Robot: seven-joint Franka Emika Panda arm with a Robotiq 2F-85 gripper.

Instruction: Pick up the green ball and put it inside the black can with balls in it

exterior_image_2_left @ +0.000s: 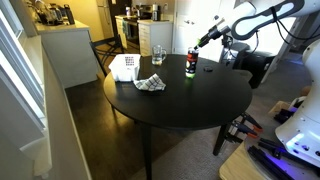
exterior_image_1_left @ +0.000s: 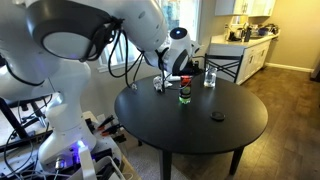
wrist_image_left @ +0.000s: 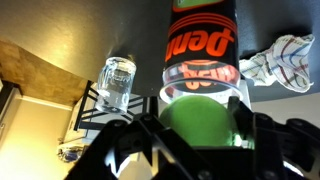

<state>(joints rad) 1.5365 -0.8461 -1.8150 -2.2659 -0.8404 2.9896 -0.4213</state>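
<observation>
The tool point(wrist_image_left: 200, 138) releases the green ball point(wrist_image_left: 200, 115) at the black can point(wrist_image_left: 200, 45) mouth, far on the tabletop point(exterior_image_2_left: 180, 105), drinking glass point(wrist_image_left: 117, 85) near

Round black table point(exterior_image_2_left: 185, 102), dark floor point(exterior_image_2_left: 105, 152), white kitchen cabinets point(exterior_image_1_left: 256, 8), black chair point(exterior_image_1_left: 226, 66), bright window point(exterior_image_2_left: 14, 60).

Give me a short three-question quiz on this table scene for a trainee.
1. True or false: the glass stands upright on the table.
2. The pincer hovers over which? A. cloth B. can C. glass
3. Fill in: the ball between the pincer's fingers is ___ in colour.
Key: 1 true; 2 B; 3 green.
</observation>
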